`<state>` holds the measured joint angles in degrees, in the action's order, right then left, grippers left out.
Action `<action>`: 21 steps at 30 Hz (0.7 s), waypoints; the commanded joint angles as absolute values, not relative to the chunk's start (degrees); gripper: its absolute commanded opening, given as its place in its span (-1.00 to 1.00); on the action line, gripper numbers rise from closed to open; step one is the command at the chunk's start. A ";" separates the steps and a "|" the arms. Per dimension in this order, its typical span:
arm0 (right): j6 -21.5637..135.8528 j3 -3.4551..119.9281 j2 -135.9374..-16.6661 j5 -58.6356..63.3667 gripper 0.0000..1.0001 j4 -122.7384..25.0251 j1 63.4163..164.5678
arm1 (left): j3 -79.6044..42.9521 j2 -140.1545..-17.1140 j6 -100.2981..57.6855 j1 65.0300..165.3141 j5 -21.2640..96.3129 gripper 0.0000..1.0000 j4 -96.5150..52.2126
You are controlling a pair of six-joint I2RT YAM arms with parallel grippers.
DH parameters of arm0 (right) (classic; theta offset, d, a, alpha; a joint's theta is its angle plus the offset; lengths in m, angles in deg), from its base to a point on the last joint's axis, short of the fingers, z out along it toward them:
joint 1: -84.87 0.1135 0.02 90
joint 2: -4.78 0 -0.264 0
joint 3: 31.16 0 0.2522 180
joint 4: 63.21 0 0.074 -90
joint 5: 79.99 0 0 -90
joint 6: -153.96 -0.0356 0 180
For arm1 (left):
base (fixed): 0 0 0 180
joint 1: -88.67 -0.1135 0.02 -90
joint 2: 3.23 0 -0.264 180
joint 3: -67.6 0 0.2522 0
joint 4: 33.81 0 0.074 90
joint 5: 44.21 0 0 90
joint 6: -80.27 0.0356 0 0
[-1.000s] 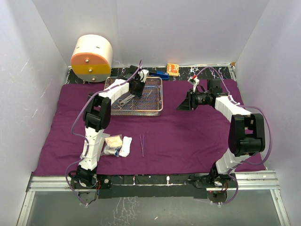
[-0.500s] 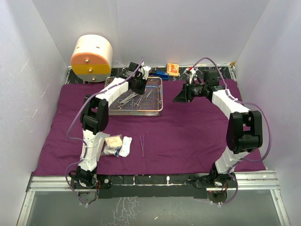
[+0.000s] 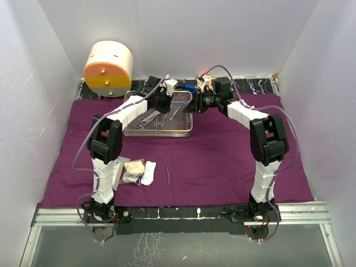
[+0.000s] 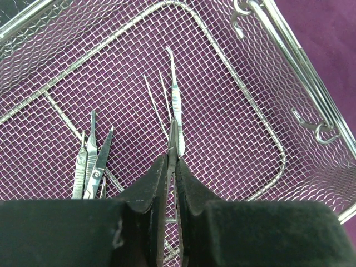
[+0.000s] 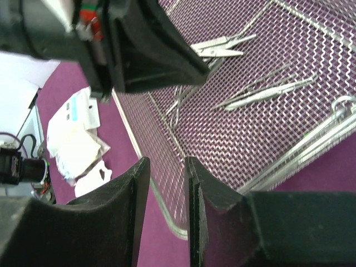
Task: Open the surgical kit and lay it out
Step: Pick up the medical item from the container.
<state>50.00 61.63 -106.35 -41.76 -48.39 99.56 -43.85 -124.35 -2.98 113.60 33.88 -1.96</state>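
Grips a slim steel tool (image 4: 174, 100) with the left pincer (image 4: 171, 158), clenched near its jaw end over the mesh tray (image 4: 311, 72); likely light, stiff, slippery. Holds the right pincer (image 5: 166, 167) parted, empty.

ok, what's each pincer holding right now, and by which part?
Left pincer is shut on a slim steel instrument, gripped near its jaw end, tip pointing away. Right pincer holds nothing.
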 commanded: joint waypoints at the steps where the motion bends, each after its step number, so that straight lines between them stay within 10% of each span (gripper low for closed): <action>1: 43.64 68.43 -109.76 -37.86 -0.40 -54.96 101.94 | -42.48 -118.71 -2.19 113.63 31.59 -1.00 -4.56; 21: 39.13 79.19 -121.94 -31.83 -0.28 -56.21 104.02 | -39.94 -117.17 -3.71 113.66 30.42 -1.00 -6.05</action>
<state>40.10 75.57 -120.84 -31.86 -52.87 103.37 -40.74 -123.32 -3.11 113.60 31.83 -5.02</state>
